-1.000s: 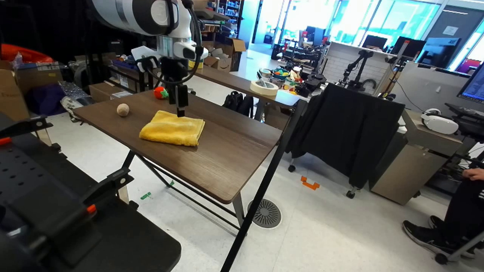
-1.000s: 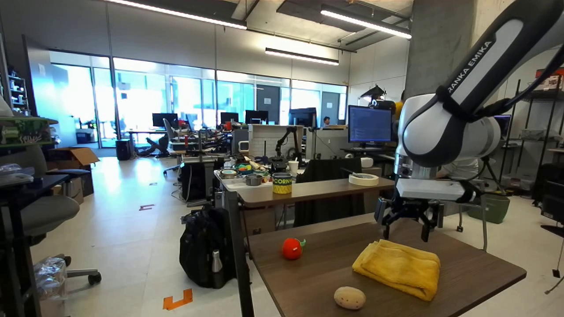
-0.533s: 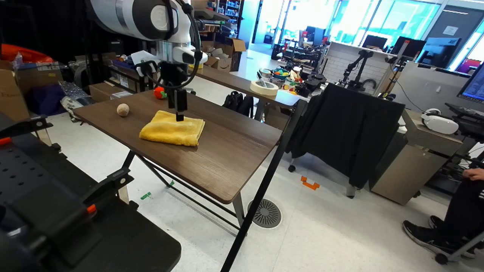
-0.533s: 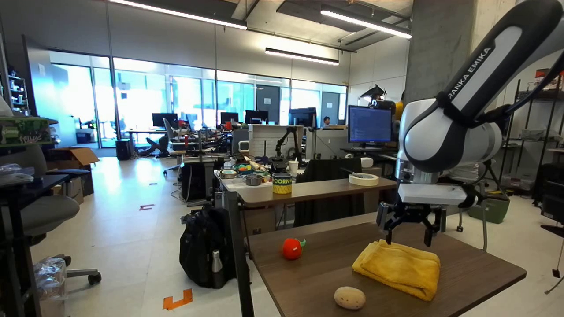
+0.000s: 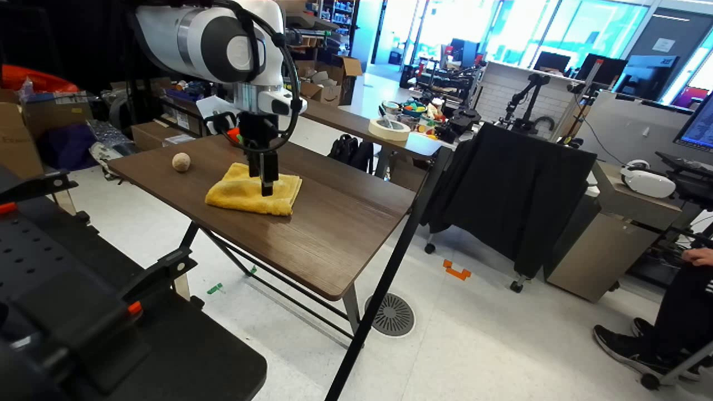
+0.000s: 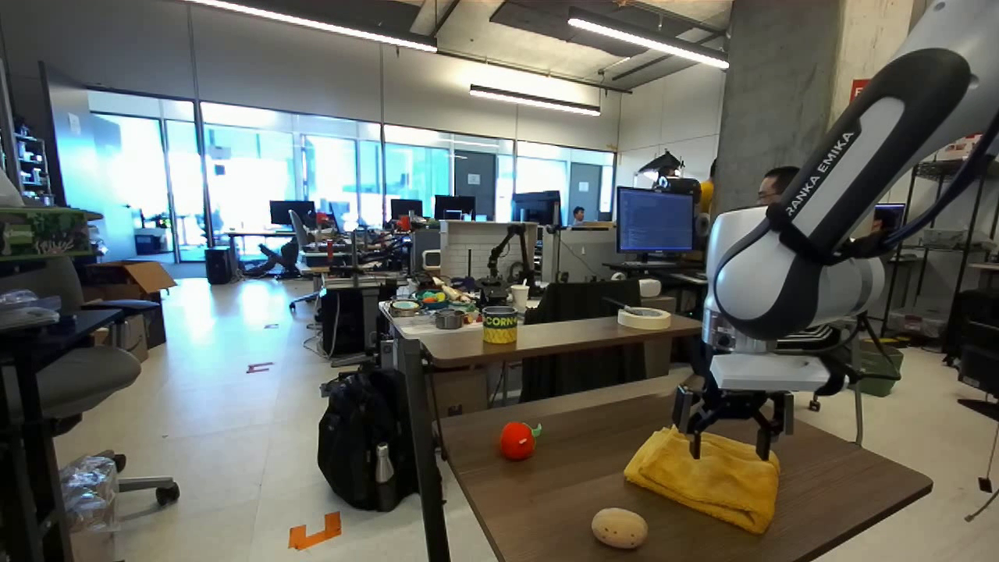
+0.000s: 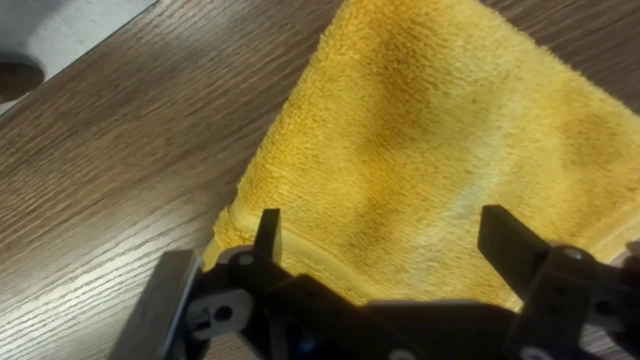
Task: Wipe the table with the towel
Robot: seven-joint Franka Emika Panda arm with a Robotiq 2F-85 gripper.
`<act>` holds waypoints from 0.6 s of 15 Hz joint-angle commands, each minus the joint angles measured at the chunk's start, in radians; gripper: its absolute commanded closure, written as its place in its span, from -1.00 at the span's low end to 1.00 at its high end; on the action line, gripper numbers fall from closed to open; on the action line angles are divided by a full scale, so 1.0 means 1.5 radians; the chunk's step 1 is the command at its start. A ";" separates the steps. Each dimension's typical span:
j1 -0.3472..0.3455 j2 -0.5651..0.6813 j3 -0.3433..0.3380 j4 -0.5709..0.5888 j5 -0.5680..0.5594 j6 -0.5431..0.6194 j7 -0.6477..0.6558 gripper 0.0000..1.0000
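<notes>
The black gripper (image 6: pixel 729 451) gapes over the folded yellow terry towel (image 7: pixel 410 160) by the brown wood-grain table's (image 5: pixel 328 228) edge, presumably for pinching.

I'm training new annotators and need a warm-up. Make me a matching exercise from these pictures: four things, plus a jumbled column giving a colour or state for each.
Things:
1. towel
2. gripper
3. table
4. round toy with the green tuft

Colours and states:
A. dark brown with wood grain
B. jaws standing apart
C. red-orange
D. yellow and folded

Right pairs: 1-D, 2-B, 3-A, 4-C
</notes>
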 commanded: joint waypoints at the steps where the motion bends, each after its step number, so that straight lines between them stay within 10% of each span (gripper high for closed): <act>1: 0.004 0.002 -0.004 0.004 0.007 -0.002 -0.005 -1.00; 9: -0.024 0.074 -0.011 0.058 0.027 -0.013 0.011 -1.00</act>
